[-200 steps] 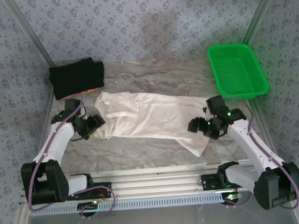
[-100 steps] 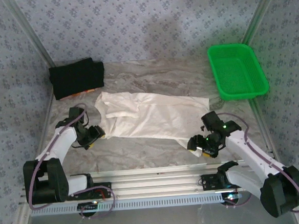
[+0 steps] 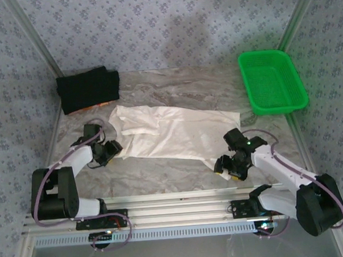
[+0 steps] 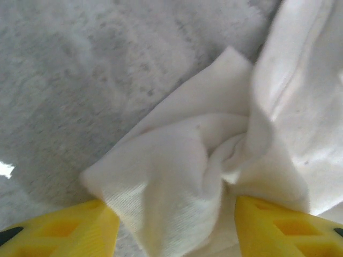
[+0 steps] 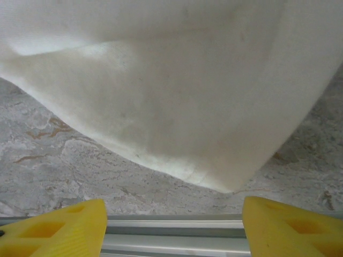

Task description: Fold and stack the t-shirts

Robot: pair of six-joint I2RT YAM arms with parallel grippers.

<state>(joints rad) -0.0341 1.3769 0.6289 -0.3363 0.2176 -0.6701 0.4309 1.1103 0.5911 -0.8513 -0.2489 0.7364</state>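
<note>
The cream-white t-shirt (image 3: pixel 178 137) lies spread across the middle of the marbled table (image 3: pixel 174 87), running from far left to near right. The side turned up shows us plain cloth.

Its left end is bunched into folds right at the left gripper (image 3: pixel 113 149). From the left wrist we see that bunch sitting between the two yellow fingers (image 4: pixel 59 230), which stand apart and are cut off by the bottom edge. The cloth reaches both of them, but we cannot tell whether it is pinched or merely lying in the gap.

The shirt's near right corner ends just beside the right gripper (image 3: pixel 223 165). From the right wrist, this pincer stands wide apart with nothing in it. The hem stops short of the tips, and bare table and a metal rail (image 5: pixel 171 235) show between them.

The black t-shirt (image 3: pixel 88 90) sits folded at the far left corner, apart from the white one. An orange bit (image 3: pixel 103 103) peeks out at its near edge, too small for us to make out. A green mesh basket (image 3: pixel 266 53) stands at the far right.
</note>
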